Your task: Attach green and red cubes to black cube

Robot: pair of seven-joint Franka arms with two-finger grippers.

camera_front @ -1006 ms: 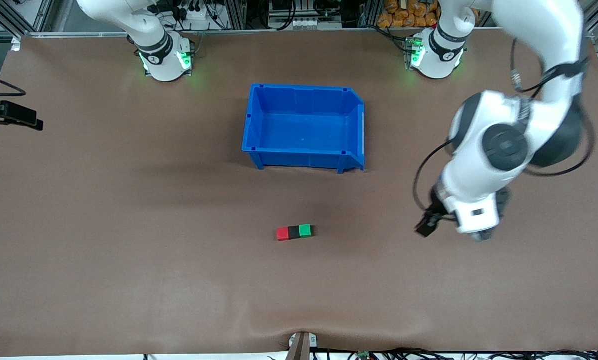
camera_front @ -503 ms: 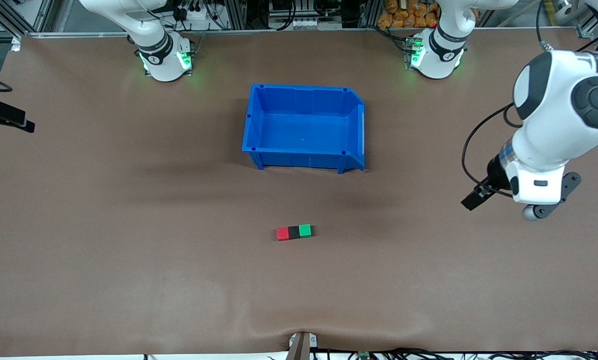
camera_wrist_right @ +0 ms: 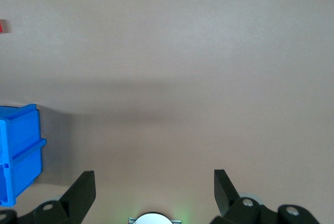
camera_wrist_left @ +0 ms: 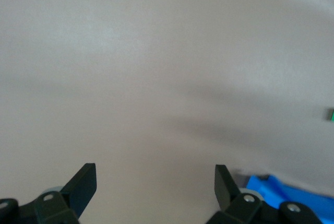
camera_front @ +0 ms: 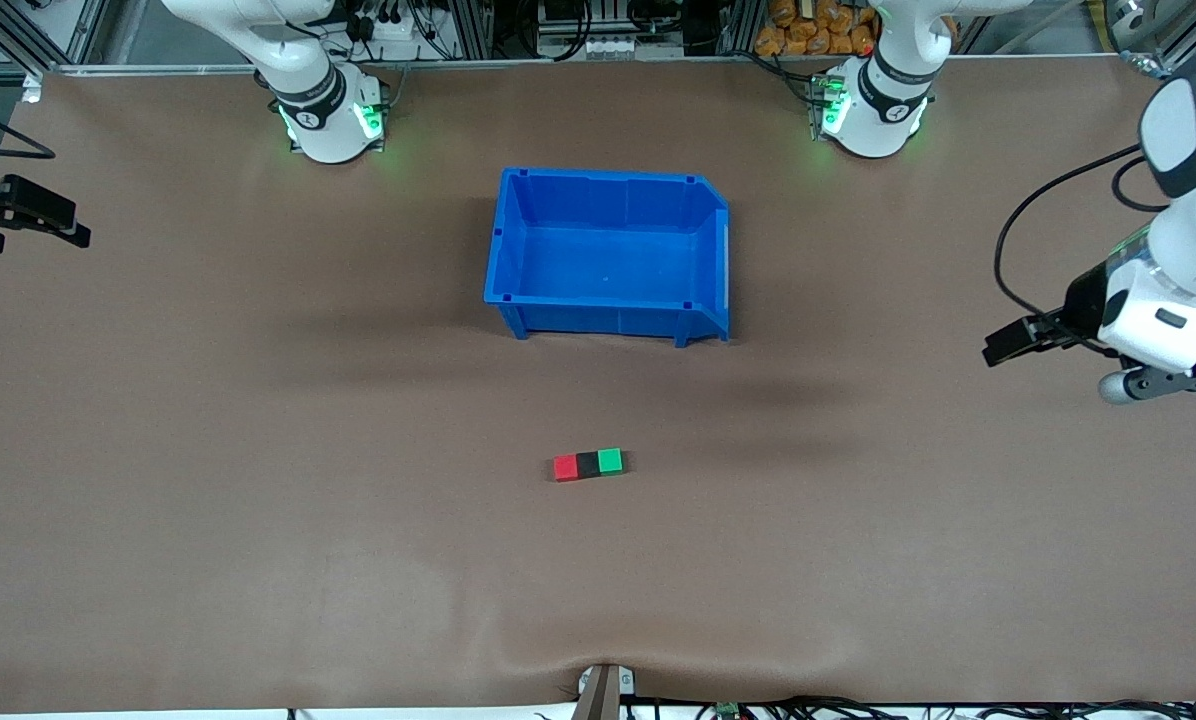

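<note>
While both arms hang apart with end effectors spread and empty, the red cube (camera_front: 565,467), black cube (camera_front: 587,464) and green cube (camera_front: 610,460) sit joined in a row on the desk (camera_front: 258,450), nearer the camera than the blue bin (camera_front: 608,250), the row's long axis running between the arms' ends, red toward the right arm's. The left end effector (camera_front: 1008,345) hovers over the desk's left-arm end, the right end effector (camera_front: 53,225) over the right-arm end.

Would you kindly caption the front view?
Red, black and green cubes joined in a row; both arms wait apart.

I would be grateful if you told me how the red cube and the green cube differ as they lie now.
The red cube is red; the green cube is green. The red cube sits against the black cube on the side toward the right arm's end of the table, the green cube on the side toward the left arm's end. They look the same size, both rest on the table, and both touch the black cube in one row.
</note>
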